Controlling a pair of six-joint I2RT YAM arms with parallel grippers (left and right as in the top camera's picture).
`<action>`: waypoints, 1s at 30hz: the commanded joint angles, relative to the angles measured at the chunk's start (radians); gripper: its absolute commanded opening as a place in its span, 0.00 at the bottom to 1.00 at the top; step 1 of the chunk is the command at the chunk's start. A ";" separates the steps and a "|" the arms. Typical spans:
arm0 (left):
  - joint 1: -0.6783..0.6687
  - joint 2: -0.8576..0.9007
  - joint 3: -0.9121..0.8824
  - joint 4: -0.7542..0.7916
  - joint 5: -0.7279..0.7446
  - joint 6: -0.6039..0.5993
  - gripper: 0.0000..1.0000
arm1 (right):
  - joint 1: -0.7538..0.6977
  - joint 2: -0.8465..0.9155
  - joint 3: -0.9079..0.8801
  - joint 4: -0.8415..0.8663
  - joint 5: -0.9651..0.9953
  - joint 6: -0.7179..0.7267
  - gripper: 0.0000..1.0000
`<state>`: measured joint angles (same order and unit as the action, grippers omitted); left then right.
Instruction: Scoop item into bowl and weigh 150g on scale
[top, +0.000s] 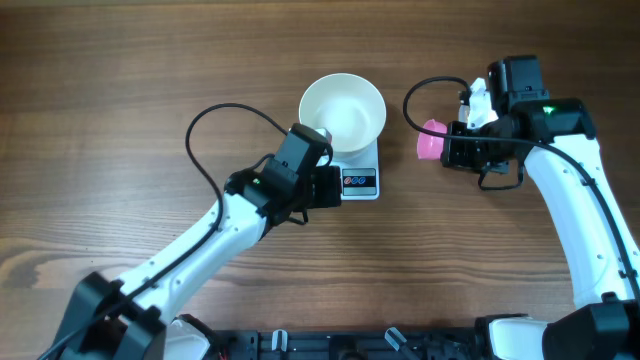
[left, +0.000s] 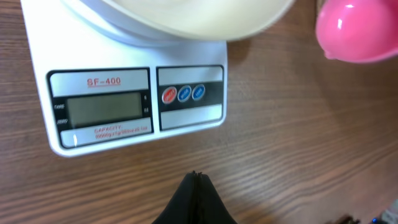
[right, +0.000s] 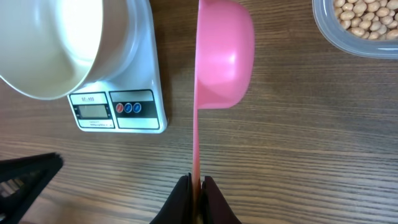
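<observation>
**Left gripper** (left: 196, 179): jaws pressed together with nothing between them. Only the dark fingertips show, at the bottom edge of the left wrist view. They are over bare wooden table (left: 298, 168).

**Scale** (left: 186, 118): lies just ahead of the left fingertips and does not touch them. Its front panel faces the gripper. The display is grey and no figure can be made out on it. Three small round buttons sit to the right of the display. The rear of the platform is covered by the bowl.

**Bowl** (top: 343, 112): white, resting on the scale platform, further ahead of the left gripper. The overhead view shows its inside as plain white. Both wrist views cut it off at the frame edge.

**Right gripper** (right: 196, 183): clamped on the thin handle of a pink scoop (right: 224, 56). The scoop extends straight ahead of the fingertips and is seen edge-on, with its rounded back to the right. Its inside cannot be seen. In the overhead view the right arm covers most of it.

**Beans** (right: 364, 15): beige, lying in a clear plastic tub (right: 329, 34) ahead and to the right of the right gripper, well apart from the scoop. The frame corner cuts off the tub, so its fill level cannot be judged. Neither tub nor beans can be made out in the overhead view.

The scale and bowl lie ahead and to the left of the right gripper.
</observation>
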<state>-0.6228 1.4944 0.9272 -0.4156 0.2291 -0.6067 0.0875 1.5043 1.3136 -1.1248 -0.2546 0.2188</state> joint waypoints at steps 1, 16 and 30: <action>-0.004 0.060 0.006 0.024 -0.014 -0.030 0.04 | 0.005 0.009 0.008 0.006 -0.016 0.021 0.04; -0.004 0.196 0.006 0.157 -0.022 -0.030 0.04 | 0.005 0.009 0.008 0.026 -0.016 0.020 0.05; -0.031 0.223 0.010 0.219 -0.068 -0.028 0.04 | 0.005 0.009 0.008 0.048 -0.016 0.020 0.04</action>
<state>-0.6319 1.7058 0.9272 -0.2165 0.1970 -0.6308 0.0875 1.5043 1.3136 -1.0828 -0.2546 0.2306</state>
